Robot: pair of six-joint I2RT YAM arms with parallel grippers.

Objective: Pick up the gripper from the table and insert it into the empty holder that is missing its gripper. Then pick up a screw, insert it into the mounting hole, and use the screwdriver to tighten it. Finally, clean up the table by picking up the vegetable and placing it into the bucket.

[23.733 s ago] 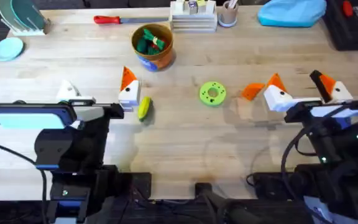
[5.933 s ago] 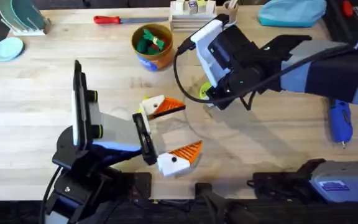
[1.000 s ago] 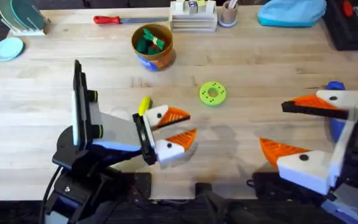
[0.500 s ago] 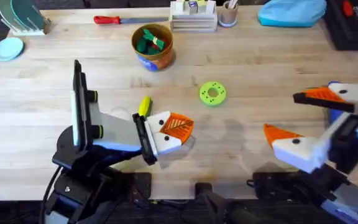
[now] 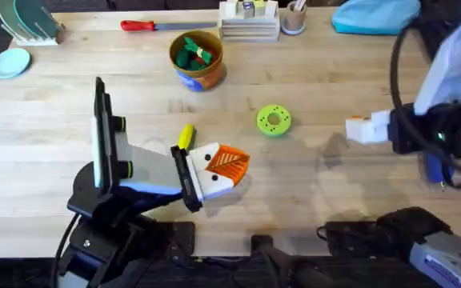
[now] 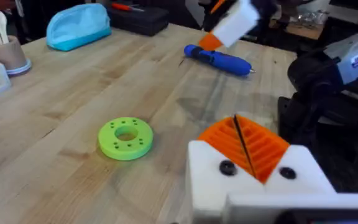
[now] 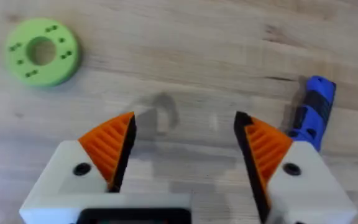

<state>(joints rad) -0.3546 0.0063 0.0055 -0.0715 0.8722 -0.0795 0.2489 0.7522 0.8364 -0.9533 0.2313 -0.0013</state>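
My left gripper point(image 5: 229, 164) is shut just above the table's front middle, its orange pads point(image 6: 244, 144) pressed together with nothing visible between them. The yellow vegetable point(image 5: 185, 136) lies just behind it. My right gripper point(image 7: 185, 149) hangs open over bare wood at the right, and its white finger point(image 5: 365, 128) points left. The blue screwdriver point(image 7: 312, 115) lies beside it on the table point(image 5: 334, 80), partly under the right arm point(image 5: 446, 120). At the back stands the orange bucket point(image 5: 196, 58) holding green toys. The screw is out of view.
A green disc with holes point(image 5: 274, 120) lies mid-table between the arms. A red-handled screwdriver point(image 5: 146, 26), a stack of white trays point(image 5: 249, 24), a cup point(image 5: 293, 19) and a blue pouch point(image 5: 374, 16) line the far edge.
My left gripper's fingers have closed together. The right arm has lifted and swung back to the right, and its gripper now points down near the blue screwdriver.
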